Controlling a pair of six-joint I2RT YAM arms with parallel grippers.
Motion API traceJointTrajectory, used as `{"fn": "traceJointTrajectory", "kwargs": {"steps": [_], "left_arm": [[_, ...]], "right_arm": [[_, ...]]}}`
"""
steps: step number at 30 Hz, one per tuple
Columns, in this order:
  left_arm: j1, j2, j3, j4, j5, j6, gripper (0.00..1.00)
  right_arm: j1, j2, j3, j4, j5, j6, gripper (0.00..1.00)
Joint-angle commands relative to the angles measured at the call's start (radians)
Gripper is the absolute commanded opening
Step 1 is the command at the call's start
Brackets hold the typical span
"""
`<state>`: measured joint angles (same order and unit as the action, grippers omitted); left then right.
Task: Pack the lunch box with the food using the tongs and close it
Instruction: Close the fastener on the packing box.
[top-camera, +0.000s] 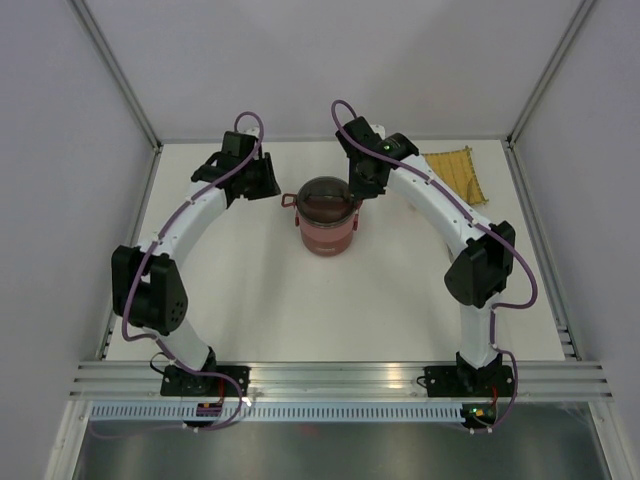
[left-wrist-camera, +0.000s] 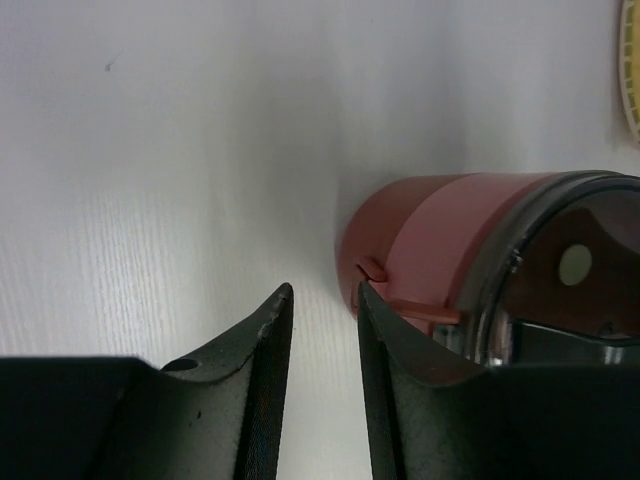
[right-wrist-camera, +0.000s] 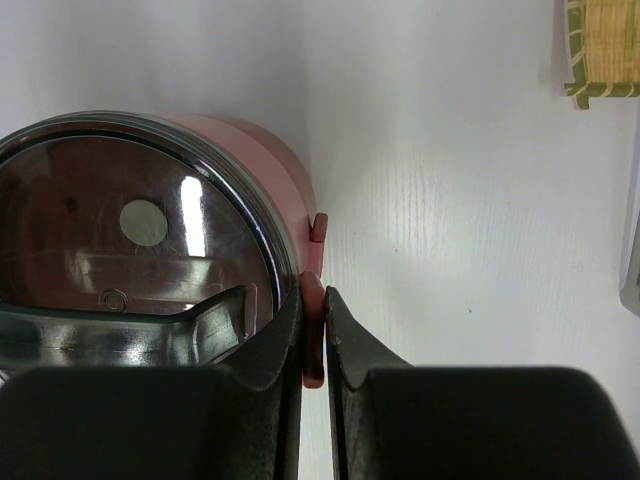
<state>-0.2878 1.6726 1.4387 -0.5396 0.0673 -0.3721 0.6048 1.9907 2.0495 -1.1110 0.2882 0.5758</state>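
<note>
Find the lunch box (top-camera: 325, 222) upright at the centre of the tabletop (top-camera: 250, 300), stacked and lidded (contents hidden; no food or tongs in view). The right end effector (right-wrist-camera: 312, 297) is clamped on the right side clasp (right-wrist-camera: 313, 350). The left end effector (left-wrist-camera: 323, 295) is parted and empty. The left clasp (left-wrist-camera: 372, 268) lies just beside one fingertip, so the left arm is nearer.

- lunch box (top-camera: 326, 222) stands on the table (top-camera: 250, 290), centre, toward the back
- mat (top-camera: 458, 172) lies in the far right corner
- left gripper (left-wrist-camera: 322, 295) just left of the lunch box, apart
- right gripper (right-wrist-camera: 313, 293) at its right side, jaws around its clasp (right-wrist-camera: 313, 335)
</note>
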Motion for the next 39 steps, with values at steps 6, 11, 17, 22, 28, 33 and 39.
{"fn": "traceJointTrajectory", "kwargs": {"steps": [6,11,17,22,28,33,39], "left_arm": [[-0.054,0.067,0.115,-0.071,-0.196,0.064,0.34],[-0.054,0.113,0.114,-0.097,-0.317,0.097,0.30],[-0.080,0.164,0.101,-0.103,-0.293,0.099,0.20],[-0.109,0.200,0.137,-0.097,-0.265,0.091,0.19],[-0.117,0.260,0.149,-0.105,-0.279,0.096,0.16],[-0.116,0.299,0.124,-0.092,-0.268,0.076,0.14],[-0.117,0.296,0.095,-0.056,-0.199,0.052,0.11]], "right_arm": [[0.003,-0.004,-0.037,0.003,0.005,-0.039,0.00],[0.003,-0.004,-0.041,0.000,0.017,-0.054,0.01],[0.003,0.003,-0.058,0.017,0.006,-0.059,0.00],[0.003,0.011,-0.060,0.027,-0.014,-0.062,0.00],[0.001,0.010,-0.055,0.033,-0.018,-0.068,0.01],[0.003,0.020,-0.061,0.040,-0.024,-0.083,0.00],[0.001,0.008,-0.123,0.143,-0.036,-0.206,0.01]]}}
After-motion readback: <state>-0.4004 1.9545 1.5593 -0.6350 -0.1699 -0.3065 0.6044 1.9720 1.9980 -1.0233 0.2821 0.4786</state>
